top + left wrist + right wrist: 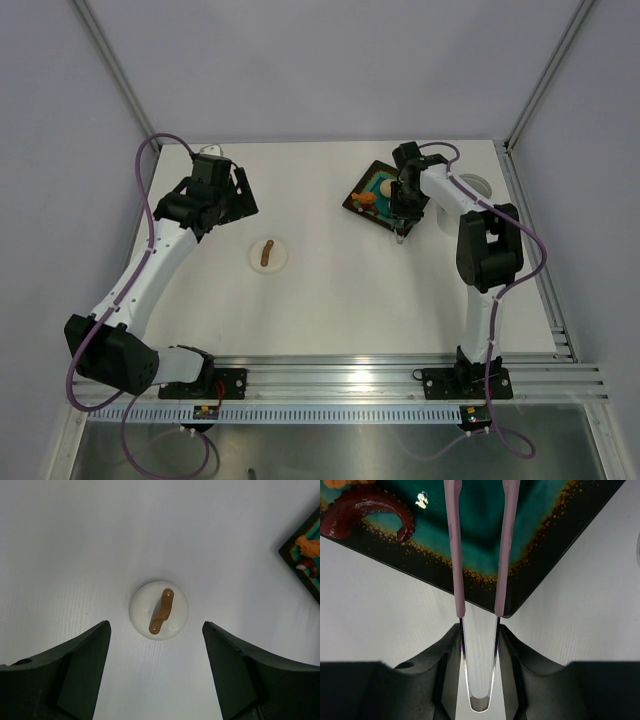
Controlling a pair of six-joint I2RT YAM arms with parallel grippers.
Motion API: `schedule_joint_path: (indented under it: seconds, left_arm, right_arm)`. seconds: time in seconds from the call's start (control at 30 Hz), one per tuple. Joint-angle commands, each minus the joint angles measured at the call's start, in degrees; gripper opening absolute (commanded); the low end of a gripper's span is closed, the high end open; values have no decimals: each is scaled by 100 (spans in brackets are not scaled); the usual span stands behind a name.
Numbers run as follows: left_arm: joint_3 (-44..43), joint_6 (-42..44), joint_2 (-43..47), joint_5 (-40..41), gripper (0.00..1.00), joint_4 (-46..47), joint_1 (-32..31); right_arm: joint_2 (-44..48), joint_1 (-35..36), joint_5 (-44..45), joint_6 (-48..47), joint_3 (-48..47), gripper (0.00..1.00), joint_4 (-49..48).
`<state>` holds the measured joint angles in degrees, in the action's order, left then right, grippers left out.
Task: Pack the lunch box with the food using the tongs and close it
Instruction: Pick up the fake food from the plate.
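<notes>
White table (330,290) carries a black, teal-centred square tray (560,545); above it slim pale pink tongs (454,570), judged springy and light, are gripped near the bend by the right tool (479,635), the left tool (155,624) spread wide.

Bright, even light from overhead in the top view, both wrist views dimmer. Desk (340,310) nearly washed-out white in the top view, w/ only soft, faint shadows under the arms. Left wrist cam: lid (159,610) sharp, thin shadow hugging its rim; left pincer (156,640) dark & a bit blurred, desk greying toward the edges. Right wrist cam: small glare spot on the tray (545,535) glaze, tongs (454,555) crisp, right pincer (479,630) underexposed, almost black.
</notes>
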<state>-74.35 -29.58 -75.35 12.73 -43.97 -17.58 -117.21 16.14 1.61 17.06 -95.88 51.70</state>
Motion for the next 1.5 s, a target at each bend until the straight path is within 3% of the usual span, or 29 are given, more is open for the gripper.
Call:
schedule_joint_path:
  seconds: [0.0,0.37,1.23,1.37,1.47]
  left_arm:
    - [-194,102,-6,133,78,142,62]
    - [-159,23,29,28,78,151,80]
    - [-203,31,170,54,78,72,88]
    - [-203,40,196,63,78,64,80]
    - [-212,32,196,45,78,64,88]
  right_arm:
    - [-135,82,-55,-141,-335,40,-55]
    - [-487,126,-29,-185,-810,46,94]
    - [-1217,126,331,-27,-1926,49,349]
    - [-1226,126,305,-27,-1996,40,393]
    - [-1138,126,261,-27,-1953,27,376]
